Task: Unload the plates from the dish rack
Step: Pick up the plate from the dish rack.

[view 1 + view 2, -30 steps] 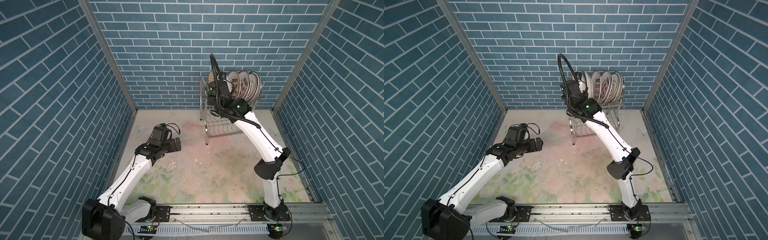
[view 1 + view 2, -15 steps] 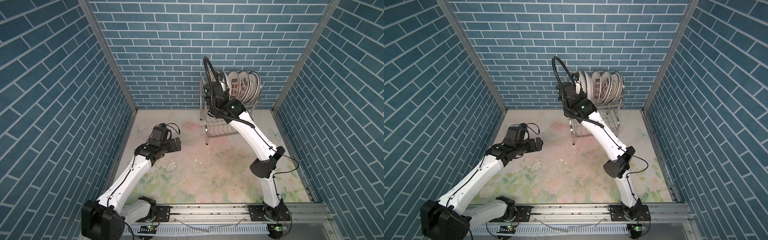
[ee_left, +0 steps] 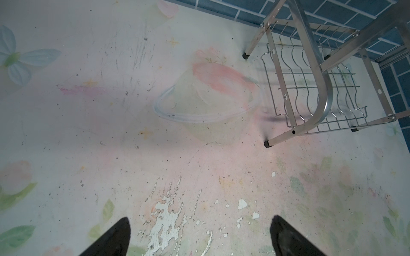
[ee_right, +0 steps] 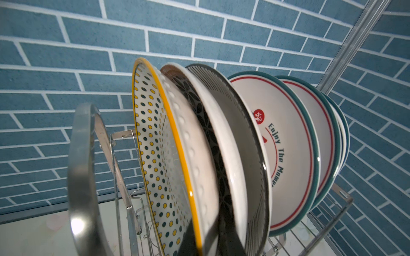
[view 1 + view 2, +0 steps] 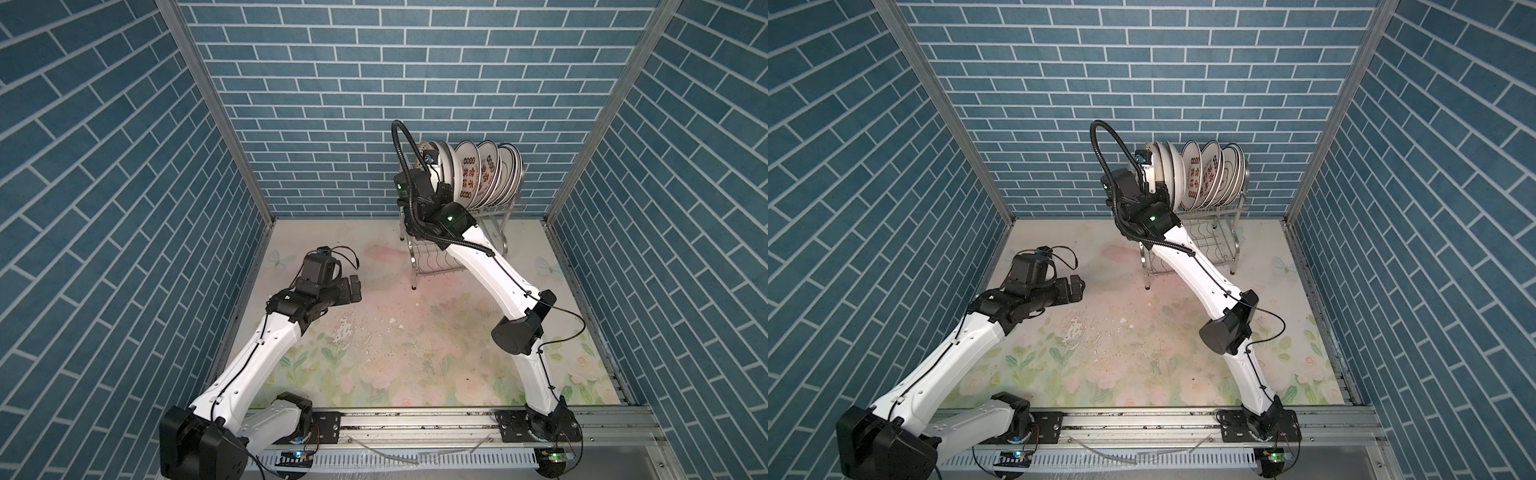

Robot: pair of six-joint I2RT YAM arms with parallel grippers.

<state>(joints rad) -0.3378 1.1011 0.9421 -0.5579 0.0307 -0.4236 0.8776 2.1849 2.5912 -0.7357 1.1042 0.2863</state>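
Several plates (image 5: 478, 174) (image 5: 1204, 174) stand on edge in the top tier of the steel dish rack (image 5: 500, 208) (image 5: 1235, 208) at the back wall. In the right wrist view, the row starts with a dotted, yellow-edged plate (image 4: 155, 144), followed by a black-patterned one (image 4: 199, 106) and red-lettered, green-banded ones (image 4: 288, 137). My right gripper (image 4: 207, 223) (image 5: 444, 188) is at the rack's left end, shut on the lower rim of the yellow-edged plate, one dark finger on each face. My left gripper (image 3: 199, 221) (image 5: 355, 289) hovers open over the mat, left of the rack.
Blue brick walls close in the back and both sides. The rack's arched side tube (image 4: 82, 177) stands close beside the gripped plate. The rack's lower wavy-wire shelf (image 3: 310, 93) and feet (image 3: 268, 144) sit on the floral mat (image 5: 395, 332). A rail (image 5: 415, 424) runs along the front.
My right arm has shifted left along the rack to its end plate, and its jaws have closed in on that plate. The left arm has not moved.
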